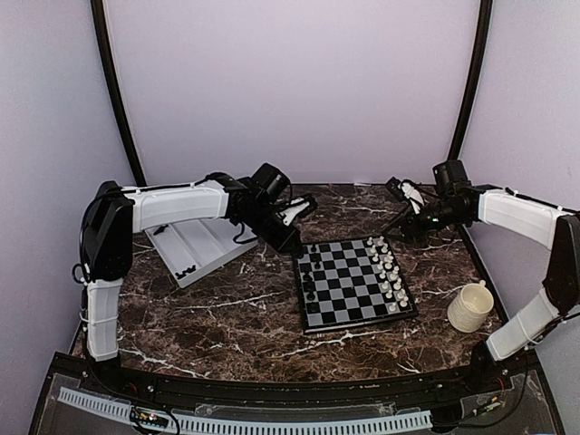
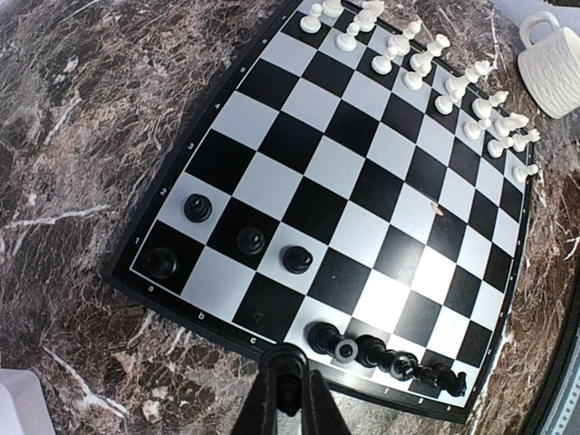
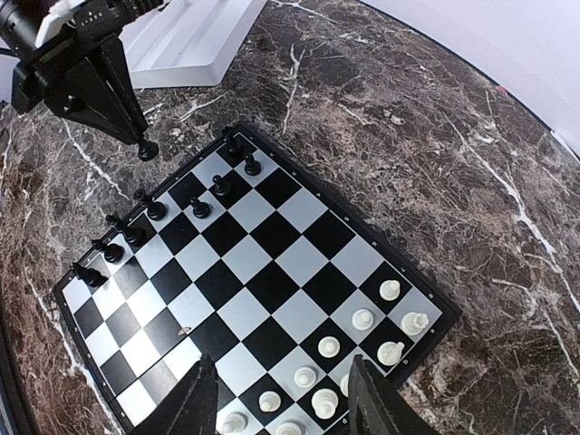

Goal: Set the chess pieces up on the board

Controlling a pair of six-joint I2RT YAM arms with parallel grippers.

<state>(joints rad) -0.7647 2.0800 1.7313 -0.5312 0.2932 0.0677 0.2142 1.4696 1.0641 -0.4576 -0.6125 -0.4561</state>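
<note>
Broadly, from above, the board (image 1: 355, 288) lies just right of the middle of the surface (image 1: 227, 317). White chessmen (image 1: 390, 272) fill two files along its right edge, and black chessmen (image 1: 310, 279) stand thinly along its left. A white tray (image 1: 210, 237) toward the far-left corner of the surface holds a few dark pieces (image 1: 186, 270), so I judge the black side roughly half set. The left gripper (image 1: 292, 243) hangs at the board's far-left corner and the right gripper (image 1: 406, 222) beyond its far-right corner. A mug (image 1: 471, 308) stands near the right edge of the surface, apart from the board. The near strip looks like the widest room for moving.

The left wrist view shows its fingers (image 2: 261, 410) clenched just outside the board's rim. Four black chessmen sit spaced in the nearest squares, and about five more crowd one edge row, some possibly tipped.

In the right wrist view, its own fingers (image 3: 192, 403) are released with nothing between them, above the white end. Across the board the left fingers appear to pinch a black piece (image 3: 147, 149) over bare marble beside the corner. The two arms are well apart.
</note>
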